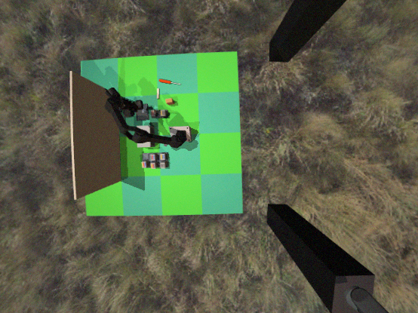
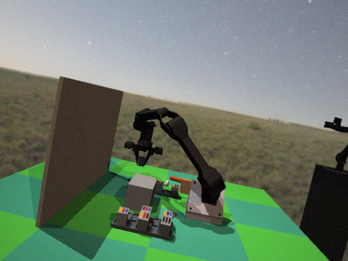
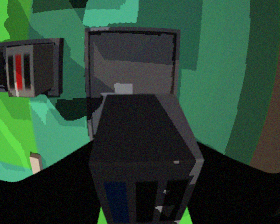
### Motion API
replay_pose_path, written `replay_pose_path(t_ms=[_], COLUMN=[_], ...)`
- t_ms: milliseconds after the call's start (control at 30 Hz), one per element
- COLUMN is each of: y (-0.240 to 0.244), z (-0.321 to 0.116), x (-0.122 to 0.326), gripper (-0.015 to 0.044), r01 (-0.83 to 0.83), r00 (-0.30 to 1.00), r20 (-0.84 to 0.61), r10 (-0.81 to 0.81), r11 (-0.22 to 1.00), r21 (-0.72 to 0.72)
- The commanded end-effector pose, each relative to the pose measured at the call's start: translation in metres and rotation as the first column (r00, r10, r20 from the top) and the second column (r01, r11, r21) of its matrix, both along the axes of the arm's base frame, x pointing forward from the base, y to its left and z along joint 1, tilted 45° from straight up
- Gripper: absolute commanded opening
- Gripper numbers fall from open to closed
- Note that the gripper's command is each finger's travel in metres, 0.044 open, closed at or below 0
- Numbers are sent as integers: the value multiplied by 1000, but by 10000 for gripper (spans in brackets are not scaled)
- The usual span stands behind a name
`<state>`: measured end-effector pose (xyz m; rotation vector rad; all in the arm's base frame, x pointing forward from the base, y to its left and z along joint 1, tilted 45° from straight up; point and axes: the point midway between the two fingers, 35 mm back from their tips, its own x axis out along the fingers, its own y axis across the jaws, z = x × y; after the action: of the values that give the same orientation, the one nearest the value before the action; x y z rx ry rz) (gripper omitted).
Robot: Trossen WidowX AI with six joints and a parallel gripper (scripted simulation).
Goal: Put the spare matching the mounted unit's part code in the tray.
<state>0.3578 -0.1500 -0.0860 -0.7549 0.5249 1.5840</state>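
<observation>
- The gripper (image 2: 142,161) hangs high above the checkered mat (image 2: 257,233), fingers clamped on a small dark spare block (image 3: 146,162).
- In the wrist view the held spare fills the lower middle; its near face carries vertical stripes, one blue and the others too dark to name. No letters or digits are readable on it.
- Just above it in that view sits the dark open tray (image 3: 131,60), with something small and pale on its near edge that I can't identify.
- To the tray's left a dark block with a red stripe (image 3: 28,68) shows, cut off by the picture's edge.
- In the exterior view the spare is barely visible between the fingers, just a dark wedge.
- Under the arm stands the grey mounted unit (image 2: 141,192); the side that would carry its code is turned away from the exterior camera, so nothing can be read.
- In front of it, a black rack (image 2: 142,225) holds three spares with coloured stripe labels: yellow-red-blue, red-blue over yellow-red, and yellow-blue over dark bars. The top view shows more slots, but they are too small to sort.
- Behind the unit lie an orange-handled screwdriver (image 1: 168,81), a small brown block (image 1: 169,101) and a white stick (image 1: 158,93).
- A tall brown board (image 2: 78,145) stands beside the arm, hiding the mat behind it.
- Two black posts (image 1: 313,16) are cut off at the top view's edges.
</observation>
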Motion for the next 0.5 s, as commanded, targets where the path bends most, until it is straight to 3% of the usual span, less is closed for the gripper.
replay_pose_path(t_ms=[0, 467], y=[2, 10], z=[-2, -10], x=[0, 0], gripper=[0, 0], r01=[7, 7], r00=[1000, 1000], r20=[0, 0], r10=[-7, -7], r11=[1000, 1000], r21=[4, 4])
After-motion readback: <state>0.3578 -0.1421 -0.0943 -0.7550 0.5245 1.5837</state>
